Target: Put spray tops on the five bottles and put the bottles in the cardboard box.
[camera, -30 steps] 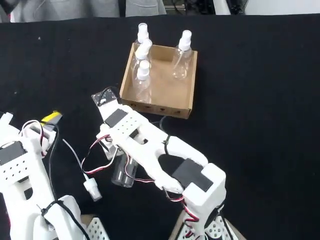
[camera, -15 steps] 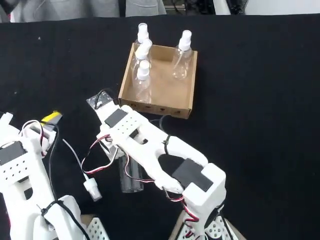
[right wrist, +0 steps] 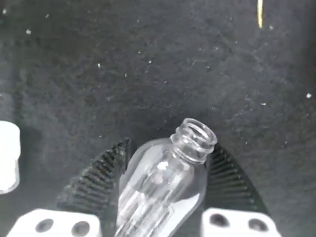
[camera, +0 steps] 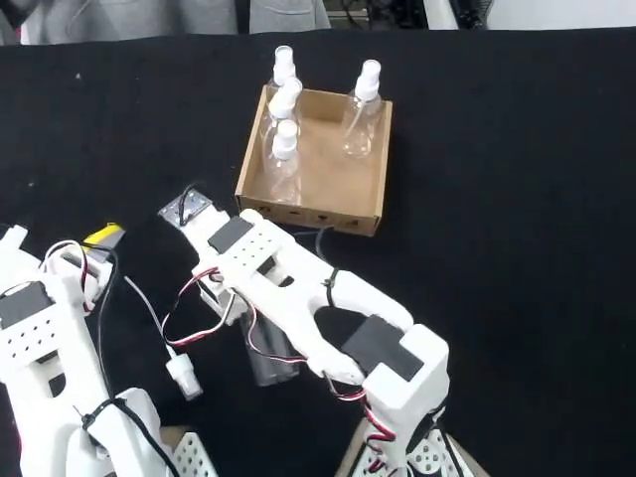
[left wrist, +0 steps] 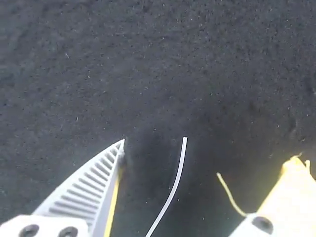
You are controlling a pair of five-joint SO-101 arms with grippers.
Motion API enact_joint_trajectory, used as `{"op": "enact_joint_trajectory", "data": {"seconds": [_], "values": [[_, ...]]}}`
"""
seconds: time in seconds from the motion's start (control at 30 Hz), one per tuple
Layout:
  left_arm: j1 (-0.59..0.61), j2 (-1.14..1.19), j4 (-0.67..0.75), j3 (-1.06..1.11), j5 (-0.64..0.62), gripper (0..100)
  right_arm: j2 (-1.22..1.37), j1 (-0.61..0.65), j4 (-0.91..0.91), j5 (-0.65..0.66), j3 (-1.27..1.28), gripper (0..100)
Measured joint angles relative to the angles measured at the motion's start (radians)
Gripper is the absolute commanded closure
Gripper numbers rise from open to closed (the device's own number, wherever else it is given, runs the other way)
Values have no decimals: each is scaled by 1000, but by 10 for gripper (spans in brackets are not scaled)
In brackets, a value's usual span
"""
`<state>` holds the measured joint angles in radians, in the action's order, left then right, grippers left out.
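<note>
My right gripper (right wrist: 170,148) is shut on a clear bottle (right wrist: 165,185) whose open neck has no top and points away from the wrist. From above, the bottle (camera: 268,356) shows under the right arm (camera: 288,288). A white spray top (camera: 183,376) lies on the mat left of it, its thin dip tube (camera: 147,303) running toward the left arm. My left gripper (left wrist: 207,153) is open just above the mat, with the dip tube (left wrist: 175,185) between its fingers and untouched. The cardboard box (camera: 348,209) holds several capped bottles (camera: 284,149).
A black mat (camera: 517,248) covers the table, with open room right of the box. One capped bottle (camera: 284,63) stands at the box's far left corner. Red and white wires (camera: 214,316) hang from the right arm. The spray top (right wrist: 7,157) lies close beside the right gripper.
The right arm's wrist has shifted left, and the held bottle's base has swung right, further under the arm. The left arm has kept still.
</note>
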<state>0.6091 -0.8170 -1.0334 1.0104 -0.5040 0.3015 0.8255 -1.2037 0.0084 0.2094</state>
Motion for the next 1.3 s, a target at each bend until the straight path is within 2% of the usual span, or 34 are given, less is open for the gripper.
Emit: {"op": "enact_joint_trajectory", "data": {"seconds": [0.33,0.53,0.73,0.83,1.3], "values": [[0,0,0,0,0,558,0,0,-43,138,0,810],[0,0,0,0,0,558,0,0,-54,149,0,746],[0,0,0,0,0,558,-66,0,-57,150,29,626],[0,0,0,0,0,558,-109,0,-58,147,54,619],[0,0,0,0,0,558,-158,0,-58,-224,63,619]]}}
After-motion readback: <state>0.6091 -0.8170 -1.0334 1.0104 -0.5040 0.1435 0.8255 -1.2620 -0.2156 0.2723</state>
